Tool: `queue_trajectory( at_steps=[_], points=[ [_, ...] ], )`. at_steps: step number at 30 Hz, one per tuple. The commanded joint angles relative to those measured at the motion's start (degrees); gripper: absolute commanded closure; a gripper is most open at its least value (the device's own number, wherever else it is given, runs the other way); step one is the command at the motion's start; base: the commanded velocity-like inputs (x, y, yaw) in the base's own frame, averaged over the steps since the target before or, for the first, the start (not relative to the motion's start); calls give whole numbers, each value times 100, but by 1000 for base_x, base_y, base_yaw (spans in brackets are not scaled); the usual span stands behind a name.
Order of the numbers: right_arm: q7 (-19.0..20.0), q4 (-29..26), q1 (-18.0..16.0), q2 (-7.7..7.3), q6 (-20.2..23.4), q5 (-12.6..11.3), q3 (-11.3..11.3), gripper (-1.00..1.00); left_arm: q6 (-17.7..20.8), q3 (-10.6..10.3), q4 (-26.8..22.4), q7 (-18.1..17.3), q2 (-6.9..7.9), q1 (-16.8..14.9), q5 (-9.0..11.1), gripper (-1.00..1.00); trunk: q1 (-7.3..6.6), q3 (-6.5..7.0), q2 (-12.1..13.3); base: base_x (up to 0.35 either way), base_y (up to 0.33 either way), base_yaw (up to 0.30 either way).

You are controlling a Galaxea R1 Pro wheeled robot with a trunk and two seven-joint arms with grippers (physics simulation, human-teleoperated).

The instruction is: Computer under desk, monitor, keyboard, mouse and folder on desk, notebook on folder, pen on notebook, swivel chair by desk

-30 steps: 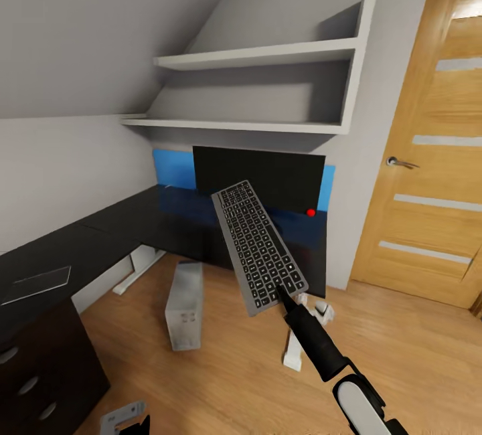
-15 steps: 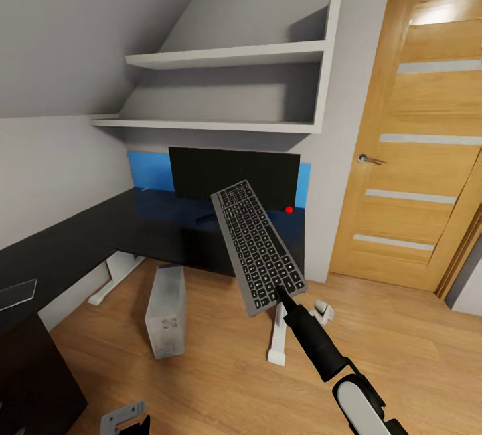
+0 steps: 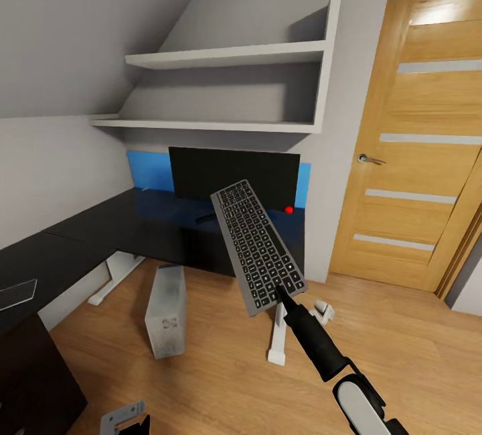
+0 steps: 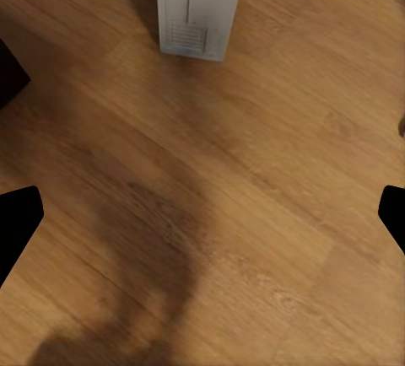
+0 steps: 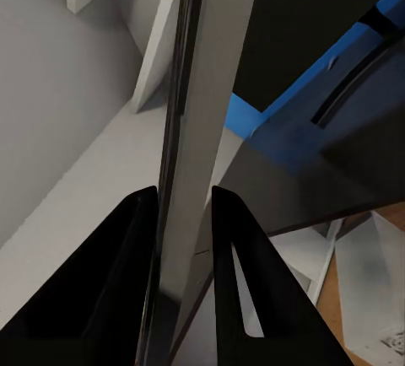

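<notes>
— One thing is in my right end effector (image 3: 280, 290) now: the keyboard (image 3: 259, 255). I pinch it at its near short edge, and in the right wrist view my two fingers (image 5: 240, 256) press on both faces of the thin frame (image 5: 190, 130). It is in the air, tilted, well above the floor (image 3: 402, 348).

— And the other arm?

— My left end effector (image 4: 202, 214) is spread wide and carries nothing. It looks down at the wood floor, with the computer (image 4: 202, 3) standing a little ahead of it.

— Which step is this?

— I judge it is bringing the keyboard to the tabletop (image 3: 161, 221), next to the monitor (image 3: 234, 177). The monitor already stands at the back of the tabletop, before a blue panel (image 3: 150, 170). The computer (image 3: 165, 314) stands on the floor by the front edge of the tabletop, not clearly under it.

— What does the next move need?

— I think I must go closer, bring the keyboard flat, and lower it in front of the monitor. The black surface there looks free, apart from a dark foot of the stand.

— Any edges to watch?

— Several. The front edge of the tabletop; the white shelves (image 3: 221, 90) above, which are low over the monitor; the screen itself, which the far end of the keyboard could strike. On the floor, the computer and the white leg (image 3: 278, 341) narrow my way. The door (image 3: 415, 147) side has more room.
</notes>
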Motion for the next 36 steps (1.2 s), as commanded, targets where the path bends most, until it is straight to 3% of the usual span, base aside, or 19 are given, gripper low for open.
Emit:
queue_trajectory(
  at_steps=[1, 14, 26, 36],
  points=[
    [23, 2, -5, -6, -14, -64, 14, 100, 27, 4, -13, 24, -3, 1, 62, -100, 0, -5, -4, 0, 0, 0],
    [26, -5, -3, 1, -17, -58, 19, 100, 27, 1, -13, 24, -3, 1, 67, -100, 0, -5, -4, 0, 0, -3],
    [3, -1, -4, 1, -15, -49, 18, 100, 27, 3, -13, 24, -3, 1, 66, -100, 0, -5, -4, 0, 0, -234],
    [-23, -8, -3, 8, -10, -49, 35, 100, 27, 5, -13, 24, -3, 1, 67, -100, 0, -5, -4, 0, 0, -37]
  ],
)
